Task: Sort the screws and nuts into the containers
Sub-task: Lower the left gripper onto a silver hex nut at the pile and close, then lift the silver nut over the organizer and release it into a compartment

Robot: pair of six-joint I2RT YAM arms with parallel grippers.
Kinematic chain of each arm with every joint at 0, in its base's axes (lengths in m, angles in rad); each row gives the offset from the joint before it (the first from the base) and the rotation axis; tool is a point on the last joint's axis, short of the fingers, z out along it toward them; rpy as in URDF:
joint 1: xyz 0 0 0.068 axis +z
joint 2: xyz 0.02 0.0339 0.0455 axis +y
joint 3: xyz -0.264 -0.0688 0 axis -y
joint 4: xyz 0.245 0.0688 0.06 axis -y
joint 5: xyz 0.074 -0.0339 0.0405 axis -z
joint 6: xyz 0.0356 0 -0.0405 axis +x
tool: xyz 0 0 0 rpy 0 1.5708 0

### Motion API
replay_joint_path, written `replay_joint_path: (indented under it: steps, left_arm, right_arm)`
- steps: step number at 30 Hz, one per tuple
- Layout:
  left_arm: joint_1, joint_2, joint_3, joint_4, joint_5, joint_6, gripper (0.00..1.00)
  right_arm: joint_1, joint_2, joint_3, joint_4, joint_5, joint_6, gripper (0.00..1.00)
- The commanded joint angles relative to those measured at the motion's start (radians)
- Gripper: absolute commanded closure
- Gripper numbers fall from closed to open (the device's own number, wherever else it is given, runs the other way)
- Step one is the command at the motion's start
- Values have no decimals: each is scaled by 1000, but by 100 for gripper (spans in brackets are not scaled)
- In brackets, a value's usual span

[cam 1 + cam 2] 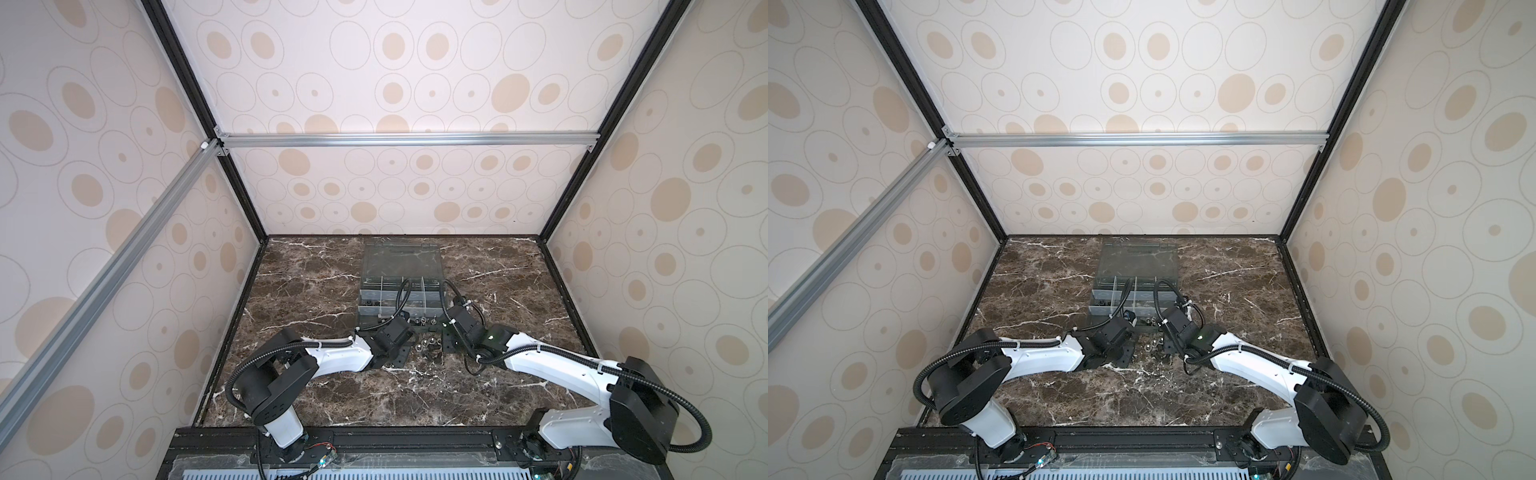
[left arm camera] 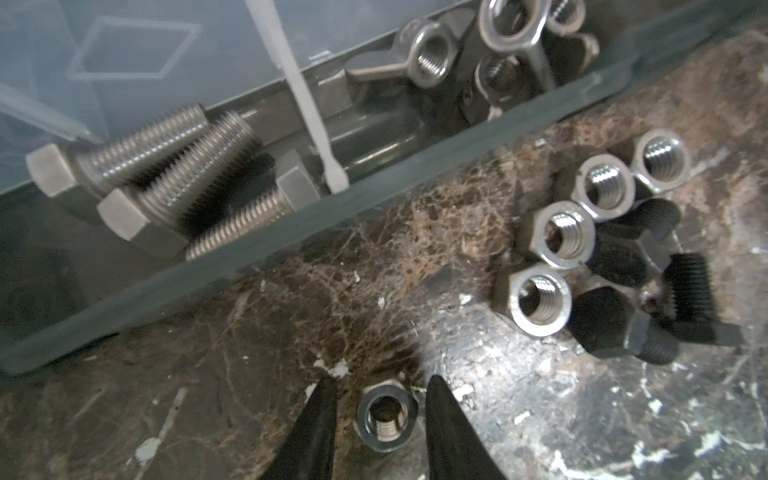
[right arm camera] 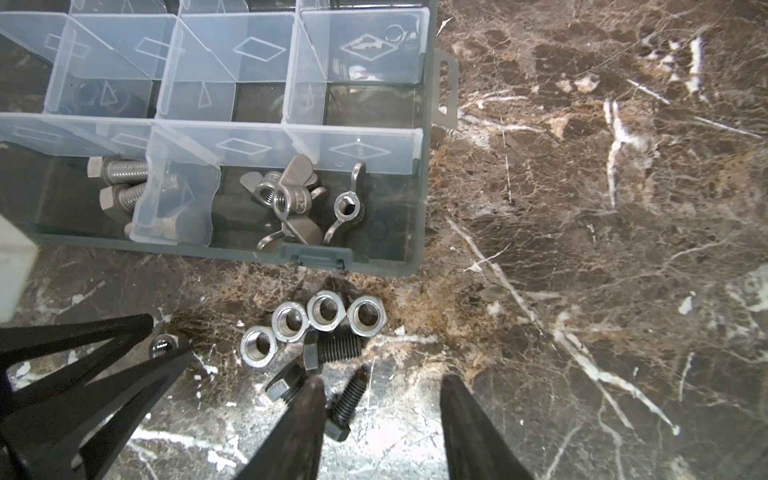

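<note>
left hand [image 2: 381, 379] released, straddling dark nut [image 2: 386, 419] | right hand [image 3: 382, 379] released, near black screws [image 3: 347, 401] | silver nuts [image 3: 316, 320] beside box [image 3: 232, 251]

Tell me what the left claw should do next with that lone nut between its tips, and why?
Probably close. In the left wrist view the left gripper stands open astride the lone nut, which lies flat on the table, a small gap each side. Nothing is held yet, so pinching should secure it for lifting.

five hex nuts [image 3: 324, 309], three black screws [image 3: 338, 348], three silver screws [image 2: 166, 137], roughly four wing nuts [image 3: 349, 203].
</note>
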Motion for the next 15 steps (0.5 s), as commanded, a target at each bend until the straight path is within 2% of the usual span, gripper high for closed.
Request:
replay_joint_path:
  steps: [1,11,15]
  left_arm:
    - [-9,14,8,-10,-5,16,66]
    - [-9,51,16,2,-7,27,70]
    - [-9,42,6,11,-8,13,75]
  right_arm:
    - [-10,-7,20,-25,13,-10,52]
    - [-11,-16,7,-28,11,0,52]
    - [-11,-28,3,-37,23,-3,52]
